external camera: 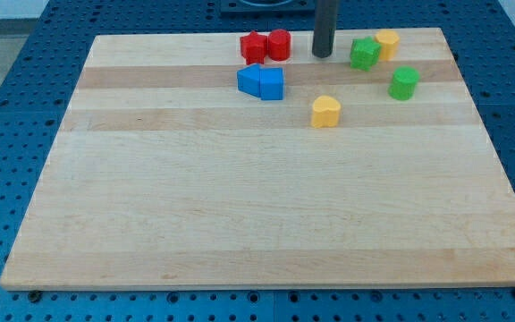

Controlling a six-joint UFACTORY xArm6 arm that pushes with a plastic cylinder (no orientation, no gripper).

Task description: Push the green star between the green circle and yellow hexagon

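The green star (364, 53) sits near the view's top right, touching the yellow hexagon (386, 42) just above and to its right. The green circle (404, 82) stands below and to the right of the star, apart from it. My tip (321, 55) rests on the board just left of the green star, with a small gap between them.
Two red blocks (265, 45) sit side by side left of my tip. Two blue blocks (261, 81) lie touching below them. A yellow heart-like block (326, 111) stands below my tip. The wooden board (240, 206) lies on a blue pegboard table.
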